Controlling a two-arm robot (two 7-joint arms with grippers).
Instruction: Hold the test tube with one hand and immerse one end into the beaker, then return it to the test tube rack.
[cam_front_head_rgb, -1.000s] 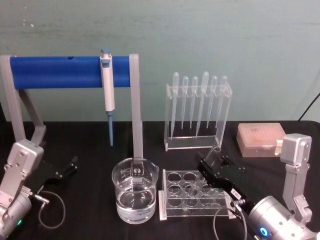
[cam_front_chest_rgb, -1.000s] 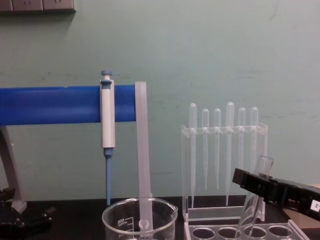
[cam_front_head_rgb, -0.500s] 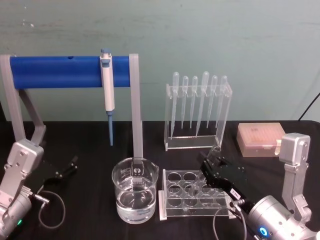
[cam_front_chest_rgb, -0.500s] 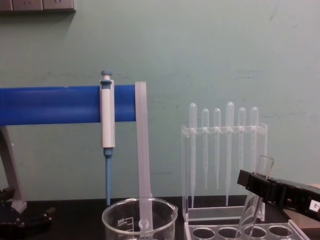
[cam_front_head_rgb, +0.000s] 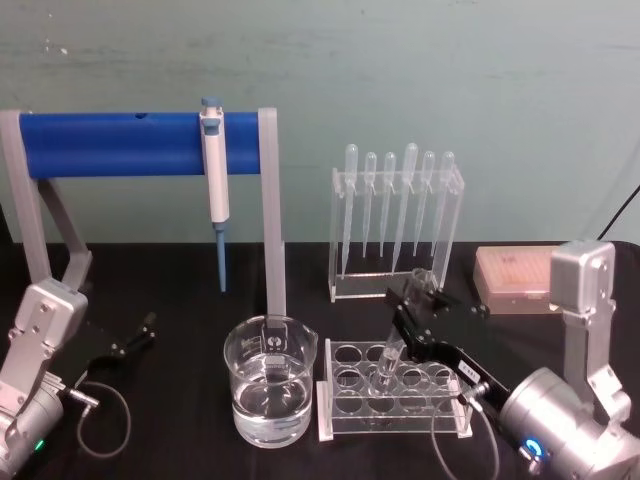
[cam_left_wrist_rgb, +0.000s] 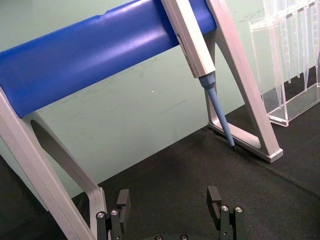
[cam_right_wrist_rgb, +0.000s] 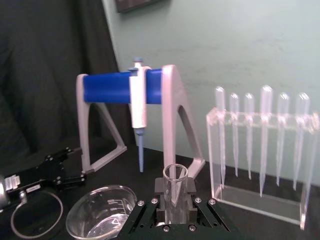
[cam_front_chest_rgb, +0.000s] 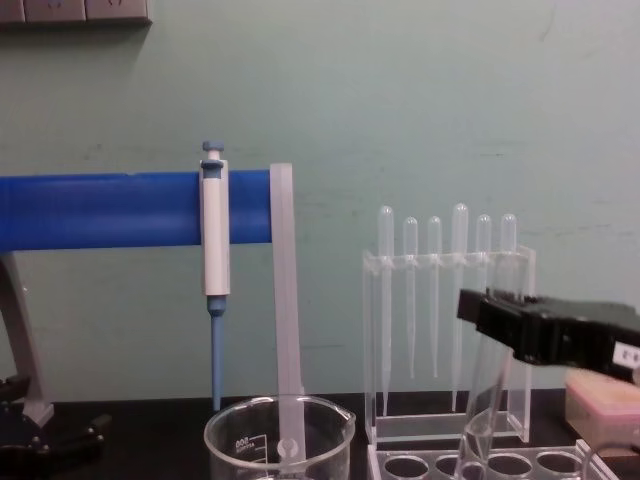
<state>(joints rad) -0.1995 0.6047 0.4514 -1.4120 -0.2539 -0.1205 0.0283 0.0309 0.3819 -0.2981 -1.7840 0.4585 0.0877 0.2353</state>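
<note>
We mark the table (cam_front_head_rgb: 175, 280): stand (cam_front_head_rgb: 140, 143) rear left; beaker (cam_front_head_rgb: 270, 390), rack (cam_front_head_rgb: 350, 402) front centre; pipette rack (cam_front_head_rgb: 395, 285), box (cam_front_head_rgb: 510, 280) rear right.

- The head camera looked forward and down over the whole scene.
- The chest camera sat lower, nearer, side-on.
- Both caught the beaker (cam_front_head_rgb: 270, 392) and the pipette rack (cam_front_head_rgb: 382, 288).

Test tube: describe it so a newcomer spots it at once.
Right of the beaker sits a low clear rack with round holes. Tilted over it, clamped in the right hand, is the test tube: open-mouthed and far wider than the thin pipettes behind.
</note>
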